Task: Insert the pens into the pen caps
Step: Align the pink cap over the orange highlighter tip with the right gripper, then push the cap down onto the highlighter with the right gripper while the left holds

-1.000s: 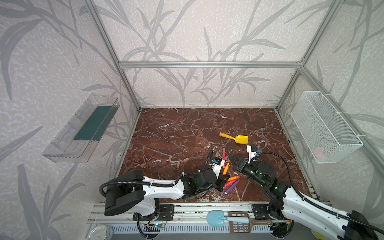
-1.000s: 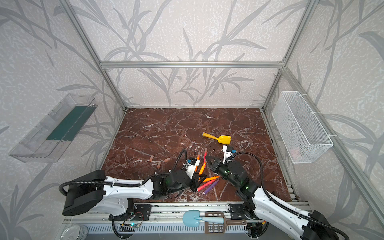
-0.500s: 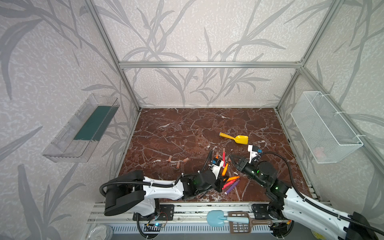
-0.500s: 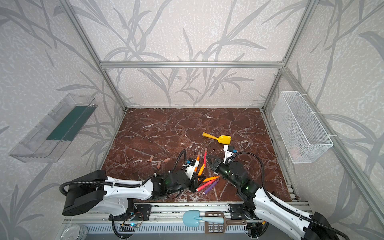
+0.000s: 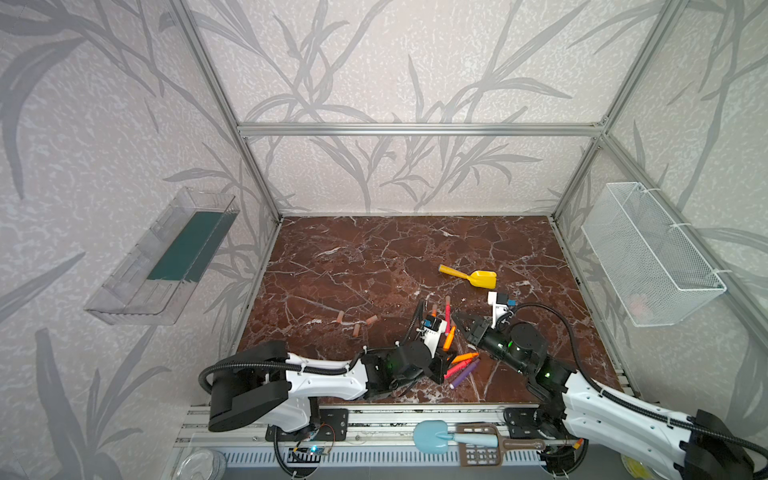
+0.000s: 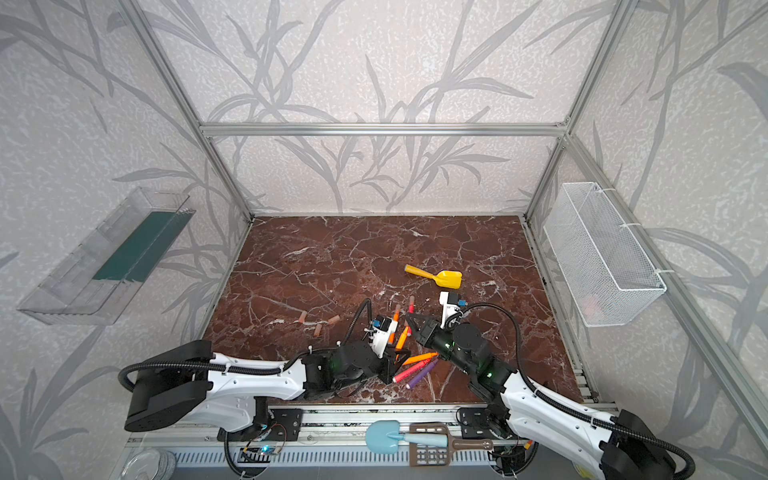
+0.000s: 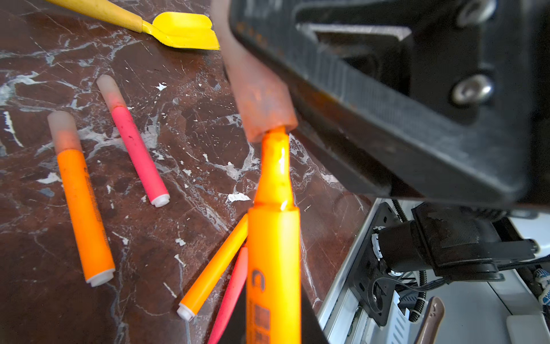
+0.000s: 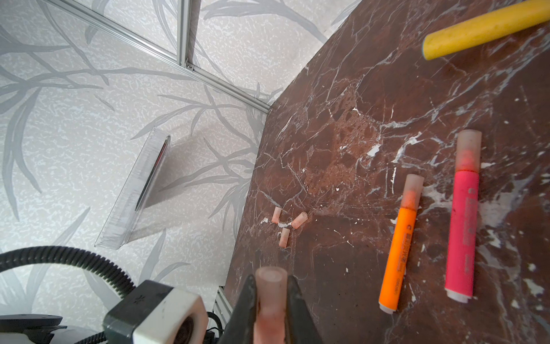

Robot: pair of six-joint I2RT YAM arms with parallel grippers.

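My left gripper (image 7: 272, 333) is shut on an orange pen (image 7: 273, 238) (image 5: 448, 338). That pen's tip sits just inside the mouth of a pinkish pen cap (image 7: 259, 98) (image 8: 270, 280), and its tapered neck still shows. My right gripper (image 8: 270, 287) (image 5: 457, 321) is shut on this cap. An orange pen (image 5: 434, 309) (image 8: 400, 247) and a red-pink pen (image 5: 447, 309) (image 8: 462, 235), both with caps on, lie just beyond the grippers. Uncapped orange (image 5: 464, 357), red-pink (image 5: 457, 369) and purple (image 5: 465, 372) pens lie near the front edge. Three loose pen caps (image 5: 356, 330) (image 8: 284, 237) lie to the left.
A yellow toy scoop (image 5: 469, 276) (image 7: 178, 28) lies behind the pens. A clear shelf (image 5: 166, 257) hangs on the left wall and a white wire basket (image 5: 652, 257) on the right wall. A blue scoop (image 5: 432, 435) and a brown spatula (image 5: 498, 446) rest on the front rail.
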